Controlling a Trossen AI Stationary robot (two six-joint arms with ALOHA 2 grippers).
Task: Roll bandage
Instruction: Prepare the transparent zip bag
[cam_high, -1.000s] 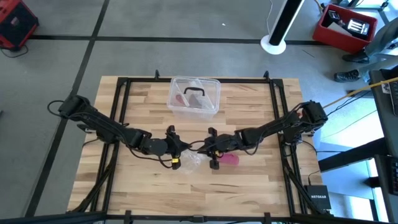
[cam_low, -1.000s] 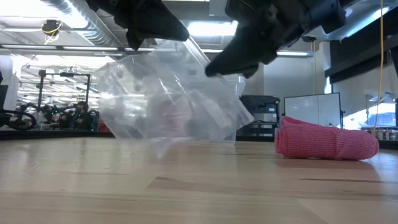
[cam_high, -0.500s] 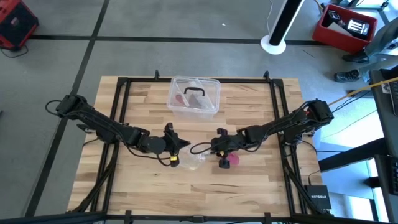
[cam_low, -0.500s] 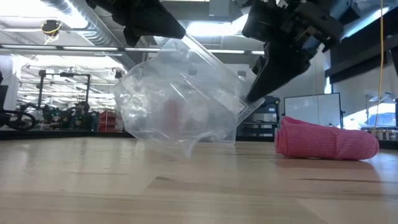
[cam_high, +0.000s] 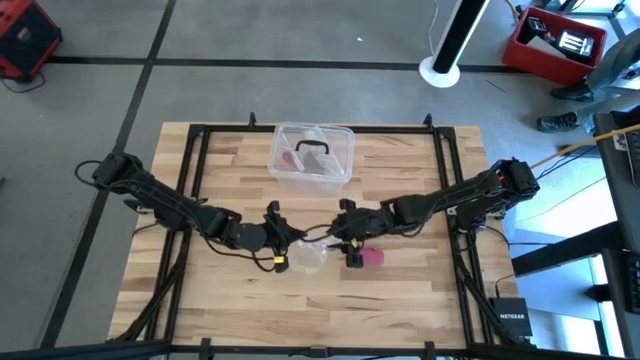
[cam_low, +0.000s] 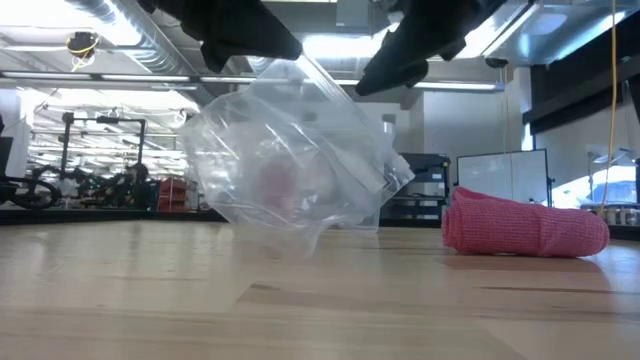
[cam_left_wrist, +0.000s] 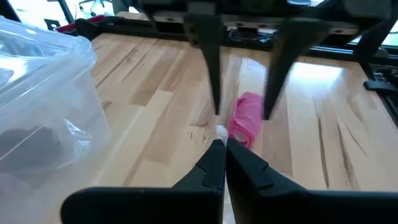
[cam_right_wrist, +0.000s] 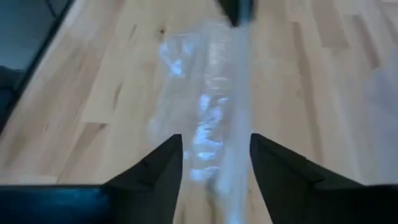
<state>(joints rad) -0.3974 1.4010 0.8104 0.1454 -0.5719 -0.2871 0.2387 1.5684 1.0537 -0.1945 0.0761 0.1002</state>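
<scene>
The butcher-block table (cam_high: 400, 290) fills the middle of the high view, framed by black rails. At its far centre stands a clear plastic box (cam_high: 313, 155) holding a dark item and something reddish.

Both dark arms reach in to meet near the table's middle. The left gripper (cam_high: 283, 237) has its fingers pressed together, pinching the edge of a crumpled clear plastic wrapper (cam_low: 295, 165), which hangs from it with its lower folds on the wood. The right gripper (cam_high: 343, 228) sits just right of the wrapper with its jaws parted; the wrapper's film runs up between the fingers, and I cannot tell whether they touch it.

The bandage (cam_low: 525, 228) lies on the wood just right of the wrapper, near the right gripper and free of both. It is a pink-red, loosely woven fabric roll lying on its side, soft and slightly flattened, the left end ragged, the right end rounded.
</scene>
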